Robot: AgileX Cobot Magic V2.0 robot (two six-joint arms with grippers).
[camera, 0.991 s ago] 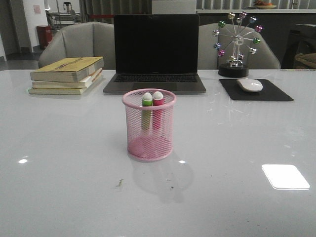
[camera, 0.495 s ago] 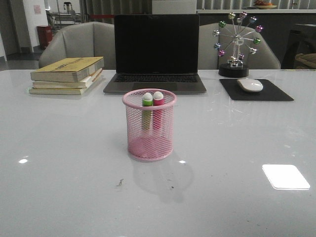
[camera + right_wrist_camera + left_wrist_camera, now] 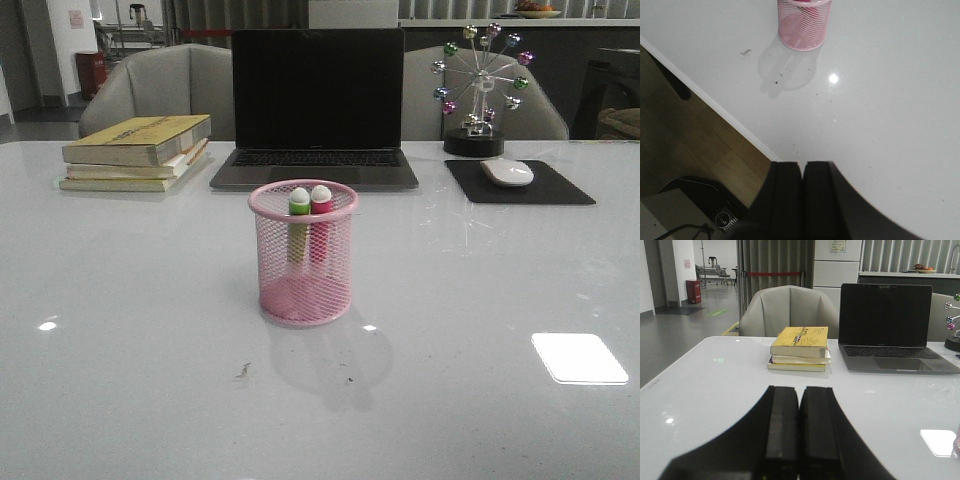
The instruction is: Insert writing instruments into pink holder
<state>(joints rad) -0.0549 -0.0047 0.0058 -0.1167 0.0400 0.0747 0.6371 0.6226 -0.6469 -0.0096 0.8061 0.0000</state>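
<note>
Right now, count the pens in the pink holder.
2. The green pen and the pink-red pen stand side by side inside the pink holder, green on the left; none appear elsewhere.

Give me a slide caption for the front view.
Both pens stand inside the pink mesh holder before a dark-screen laptop.

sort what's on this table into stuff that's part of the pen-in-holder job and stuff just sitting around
Part of the job:
- pink wire-mesh holder
- green and yellowish marker with white end, in the holder
- pink-red marker with white end, in the holder

Just lying about:
- stack of yellow books
- black laptop
- white mouse on black mouse pad
- ferris-wheel desk ornament
</note>
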